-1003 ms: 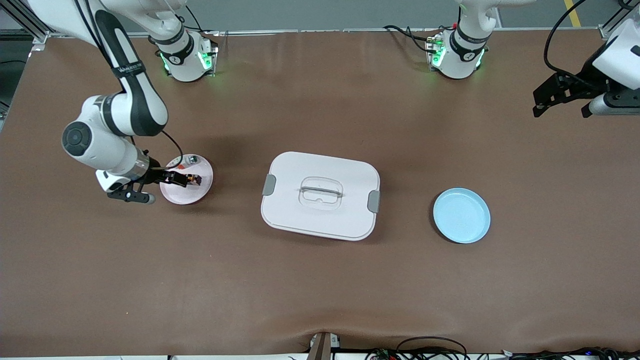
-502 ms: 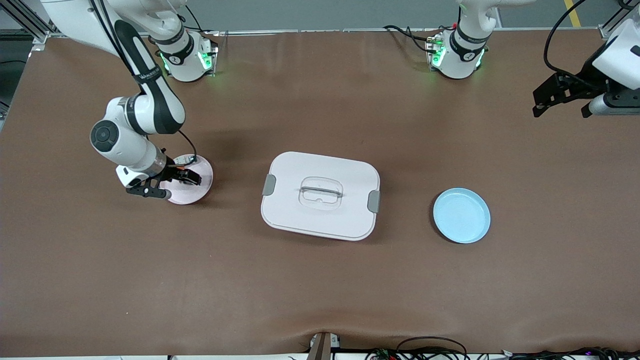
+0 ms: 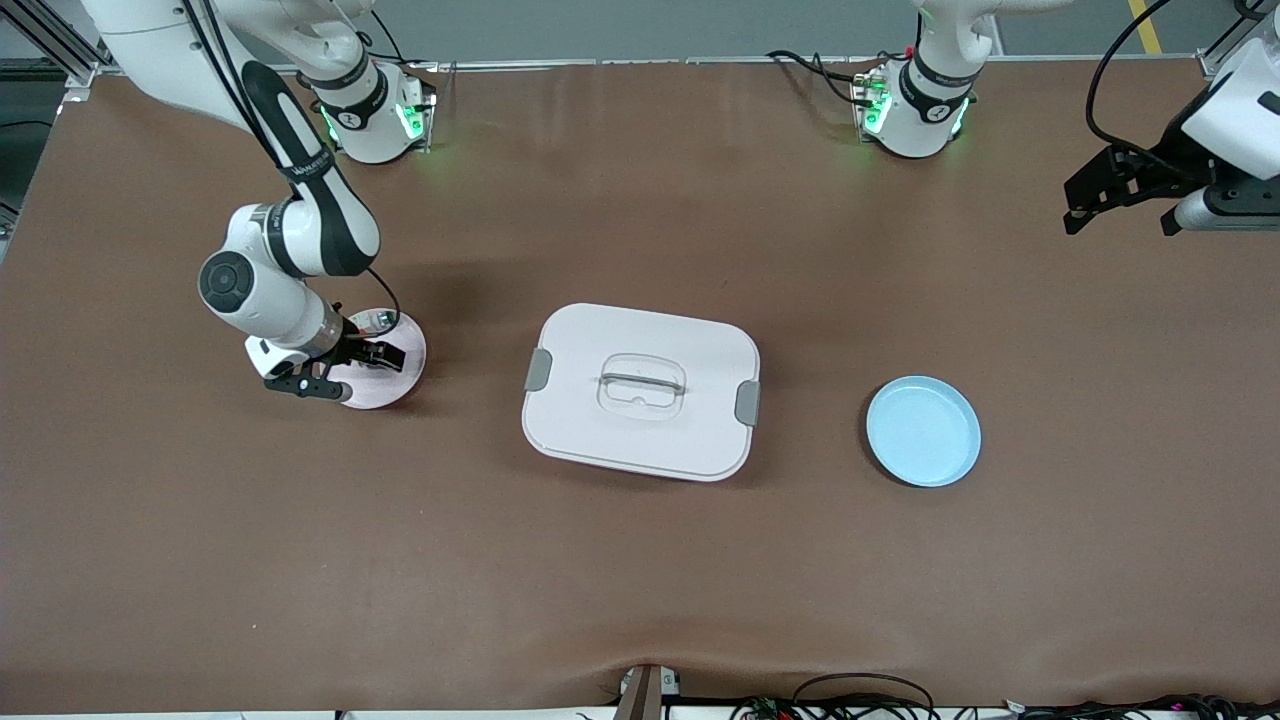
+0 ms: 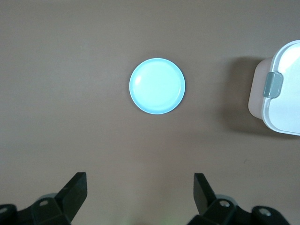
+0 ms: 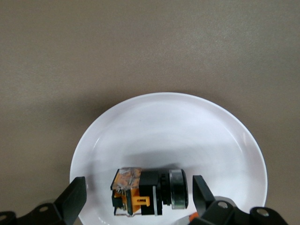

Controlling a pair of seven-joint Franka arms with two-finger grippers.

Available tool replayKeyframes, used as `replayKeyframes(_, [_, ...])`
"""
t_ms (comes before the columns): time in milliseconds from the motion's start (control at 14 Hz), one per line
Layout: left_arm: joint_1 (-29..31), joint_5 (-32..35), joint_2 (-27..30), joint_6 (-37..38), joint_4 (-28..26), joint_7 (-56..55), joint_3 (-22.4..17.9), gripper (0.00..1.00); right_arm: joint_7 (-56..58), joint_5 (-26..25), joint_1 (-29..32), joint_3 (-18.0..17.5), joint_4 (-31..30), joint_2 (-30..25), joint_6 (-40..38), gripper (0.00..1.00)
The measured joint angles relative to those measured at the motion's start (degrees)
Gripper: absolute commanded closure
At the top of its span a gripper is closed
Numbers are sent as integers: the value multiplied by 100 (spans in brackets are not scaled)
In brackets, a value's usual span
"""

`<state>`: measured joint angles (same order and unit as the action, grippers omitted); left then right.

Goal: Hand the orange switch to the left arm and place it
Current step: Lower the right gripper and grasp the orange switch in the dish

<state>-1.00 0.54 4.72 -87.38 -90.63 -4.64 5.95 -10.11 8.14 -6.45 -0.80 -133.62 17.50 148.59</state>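
The front camera sits high, facing both bases across the worktop (image 3: 640, 560). The left wrist camera looks straight down from well above the blue plate (image 4: 157, 86), sharing it and the box (image 4: 281, 93) with the front view. The right wrist camera hangs close over the pink plate (image 5: 187, 117).

Switch (image 5: 150, 192) on plate (image 5: 187, 126)

1. Our right gripper (image 3: 372, 352) hangs spread over the pink plate (image 3: 395, 385); the orange switch (image 5: 138, 191) lies between its fingers.
2. The box (image 3: 640, 390) blocks the low path toward the blue plate (image 3: 922, 431).
3. Our left gripper (image 3: 1120, 192), spread, has bare table beneath.
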Motion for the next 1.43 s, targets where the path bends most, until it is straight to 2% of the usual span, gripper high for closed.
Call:
replayKeyframes(287, [-3,0,0,1,-4,0,0,0,-62,-1,0,0,-95,152,245,0])
replayKeyframes(1290, [-12,0,0,3,-11,0,0,0,-69,-4,-143,21,-185,156,246,0])
replayKeyframes(1361, [-12,0,0,3,-11,0,0,0,-70,-4,-143,34,-189,156,246,22])
replayKeyframes(1433, [-12,0,0,3,-11,0,0,0,-70,-4,-143,44,-190,156,246,61])
